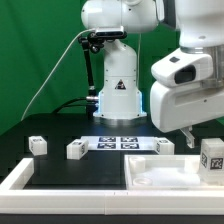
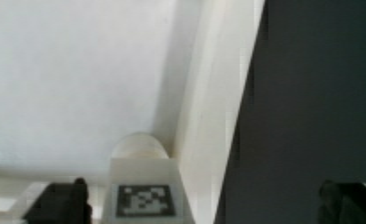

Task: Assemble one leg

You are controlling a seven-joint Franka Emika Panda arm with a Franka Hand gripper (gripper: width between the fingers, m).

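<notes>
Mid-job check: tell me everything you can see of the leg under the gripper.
The leg is a small white blocky post, plastic-looking, with a black-and-white square tag on one face and a rounded end beyond it in the wrist view. It sits over the tabletop, just inside its rim at the exterior view's right, between the fingers of the open gripper, nearer one. No finger clearly touches it; whether it rests on the tabletop I cannot tell.

Setting: a robotics laboratory test cell. Indicators: a white robot arm [image 1: 118, 90] mounted at the rear of a black worktop [image 1: 90, 168], a plain green backdrop [image 1: 35, 60] behind it, and the marker board [image 1: 120, 143] with square tags lying on the worktop.
</notes>
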